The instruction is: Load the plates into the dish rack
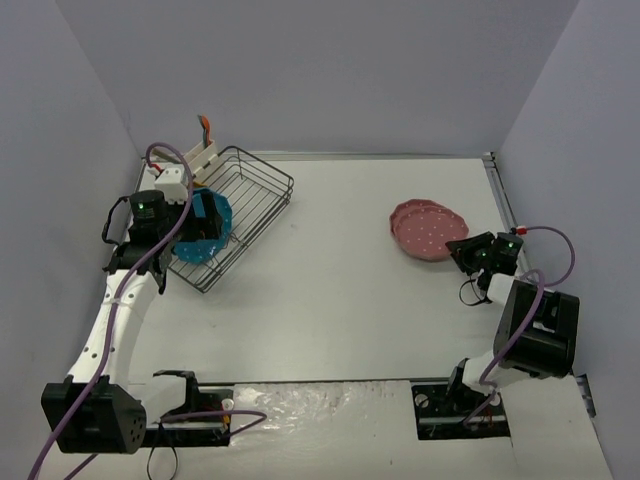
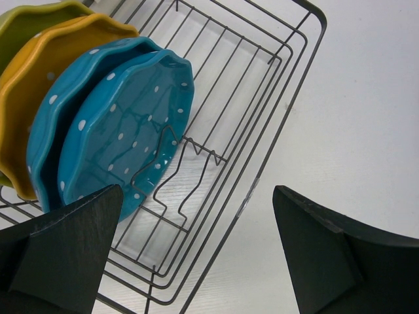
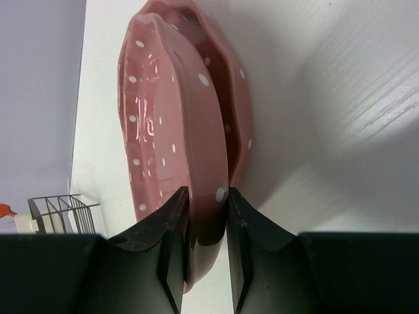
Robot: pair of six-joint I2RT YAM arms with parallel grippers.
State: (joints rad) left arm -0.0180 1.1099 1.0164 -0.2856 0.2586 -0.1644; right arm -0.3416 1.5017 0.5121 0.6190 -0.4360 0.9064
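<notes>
While plates (image 2: 124, 131) stand in the dish rack (image 1: 258, 195), left gripper (image 2: 196, 216) gapes, right gripper (image 3: 207, 206) clamps pink plate (image 3: 170, 111).

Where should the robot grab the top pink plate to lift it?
By its thin scalloped rim, on the edge nearest the right arm, with one finger above and one below. The top pink plate lies nested on the other pink plate, so only the rim offers a lip to pinch. The right gripper pinches exactly there.
</notes>
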